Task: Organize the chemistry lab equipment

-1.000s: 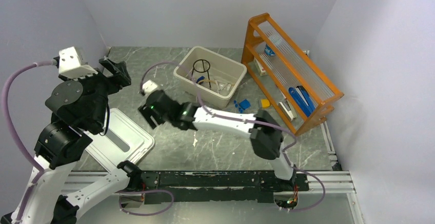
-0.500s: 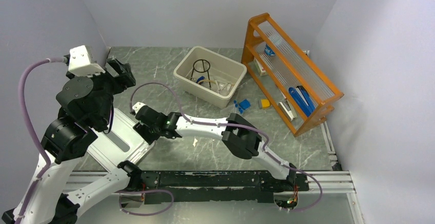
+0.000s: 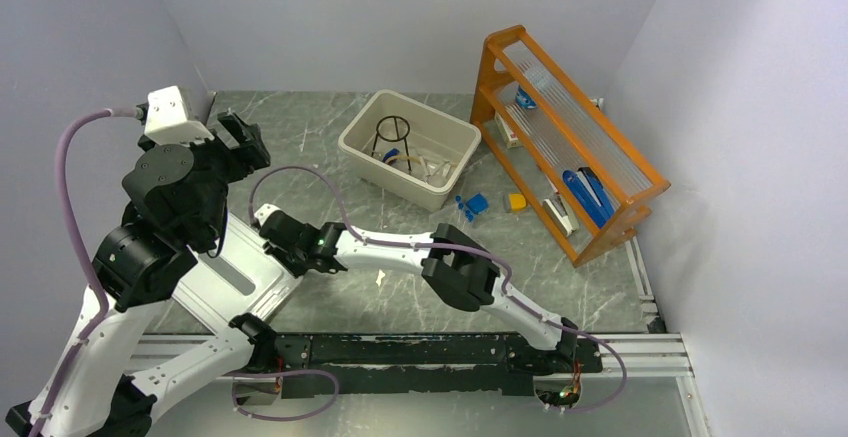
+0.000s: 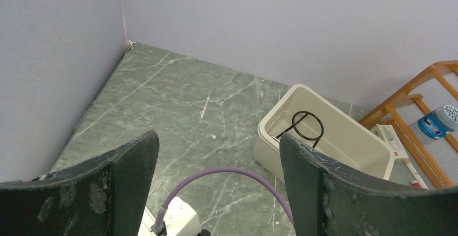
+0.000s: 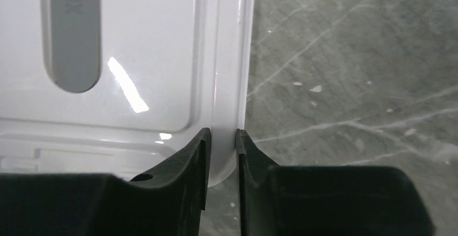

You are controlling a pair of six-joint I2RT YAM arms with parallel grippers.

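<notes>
Right now your right gripper is down at the right-hand corner of the white lid, which lies flat on the table in front of the left arm. From the right wrist view, one finger sits on the lid's top side and the other on the outer side. The raised rim fills the narrow gap between them, so you are pinching the lid by its edge.

Your left gripper hangs high in the air near the left wall. Its fingers are spread wide with nothing between them, and it looks down toward the back of the table.

As for the lab equipment, the black wire tripod ring stands upright inside the beige tub, which sits open at the back centre. A tan rubber tube and some white pieces lie on the tub's floor beside the ring. You cannot tell from here what each white piece is. A few small blue pieces and a yellow one lie loose on the table between the tub and the orange rack. On a shelf of that rack you can see a jar with a white lid and a blue label.
</notes>
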